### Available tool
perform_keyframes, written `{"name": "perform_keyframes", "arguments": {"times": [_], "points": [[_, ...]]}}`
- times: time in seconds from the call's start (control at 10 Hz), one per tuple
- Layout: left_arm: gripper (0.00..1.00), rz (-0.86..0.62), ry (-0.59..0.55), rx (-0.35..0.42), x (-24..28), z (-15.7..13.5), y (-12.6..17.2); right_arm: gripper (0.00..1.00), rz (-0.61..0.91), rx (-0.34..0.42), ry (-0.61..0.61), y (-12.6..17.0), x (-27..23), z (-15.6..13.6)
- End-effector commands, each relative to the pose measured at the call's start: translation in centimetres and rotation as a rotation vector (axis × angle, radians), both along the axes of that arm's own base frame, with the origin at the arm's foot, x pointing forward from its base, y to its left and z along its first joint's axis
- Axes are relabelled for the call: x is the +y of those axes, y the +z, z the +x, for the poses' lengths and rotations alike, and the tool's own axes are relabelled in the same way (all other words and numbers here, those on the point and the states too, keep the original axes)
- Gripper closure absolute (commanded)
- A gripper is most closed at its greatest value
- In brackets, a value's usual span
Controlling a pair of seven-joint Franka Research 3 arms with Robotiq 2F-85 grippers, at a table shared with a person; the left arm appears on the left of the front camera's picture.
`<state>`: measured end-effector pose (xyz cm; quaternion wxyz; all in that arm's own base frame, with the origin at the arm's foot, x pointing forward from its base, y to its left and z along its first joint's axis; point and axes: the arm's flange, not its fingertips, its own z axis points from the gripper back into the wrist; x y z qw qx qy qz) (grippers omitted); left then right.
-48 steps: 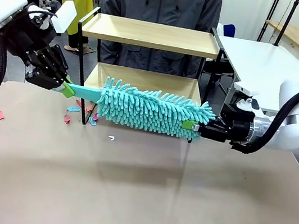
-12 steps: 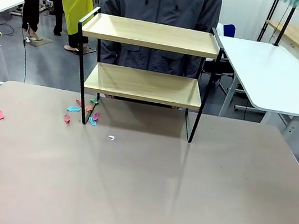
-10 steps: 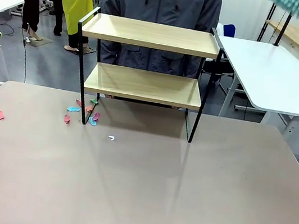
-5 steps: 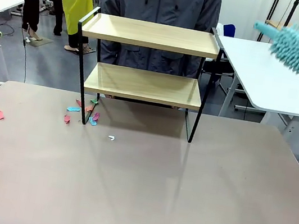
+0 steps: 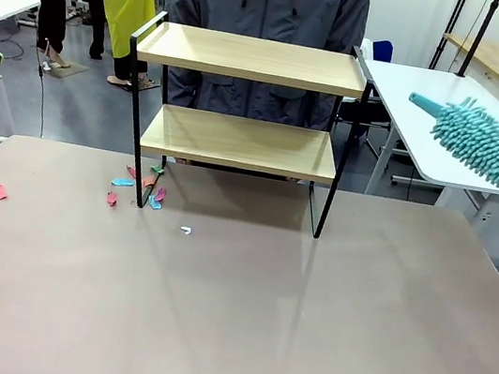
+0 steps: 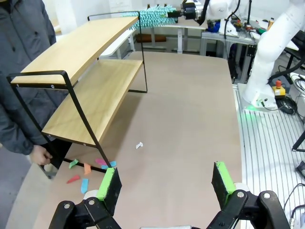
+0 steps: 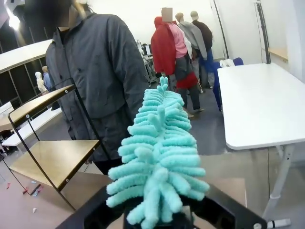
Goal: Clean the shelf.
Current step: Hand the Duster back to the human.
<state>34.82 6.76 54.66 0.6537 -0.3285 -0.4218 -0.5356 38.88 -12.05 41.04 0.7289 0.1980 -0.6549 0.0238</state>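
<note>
Right gripper (image 7: 159, 217) pinches a fluffy teal microfibre duster (image 5: 484, 144) well right of the two-tier wooden shelf with black metal frame (image 5: 241, 119) at the table's far edge; left gripper (image 6: 167, 183) stands spread.

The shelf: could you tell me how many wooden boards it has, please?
2. The shelf has an upper board level with the frame's top rails, and a lower board directly beneath it, raised above the table.

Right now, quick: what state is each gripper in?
Left gripper: open, holding nothing.
Right gripper: closed on the teal duster, off to the right of the shelf.
</note>
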Motion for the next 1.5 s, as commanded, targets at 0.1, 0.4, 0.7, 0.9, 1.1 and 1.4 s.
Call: {"name": "perform_keyframes", "arguments": {"times": [0.1, 0.4, 0.7, 0.9, 1.1, 1.4], "points": [[0.0, -0.023, -0.009, -0.026, -0.09, 0.08, 0.12, 0.84, -0.009, 0.022, -0.005, 0.14, -0.04, -0.21], [0.0, -0.023, -0.009, -0.026, -0.09, 0.08, 0.12, 0.84, -0.009, 0.022, -0.005, 0.14, -0.04, -0.21], [0.0, -0.023, -0.009, -0.026, -0.09, 0.08, 0.12, 0.84, -0.009, 0.022, -0.005, 0.14, -0.04, -0.21], [0.0, -0.023, -0.009, -0.026, -0.09, 0.08, 0.12, 0.84, -0.009, 0.022, -0.005, 0.14, -0.04, -0.21], [0.0, -0.023, -0.009, -0.026, -0.09, 0.08, 0.12, 0.84, -0.009, 0.022, -0.005, 0.14, -0.04, -0.21], [0.0, -0.023, -0.009, -0.026, -0.09, 0.08, 0.12, 0.84, -0.009, 0.022, -0.005, 0.14, -0.04, -0.21]]}}
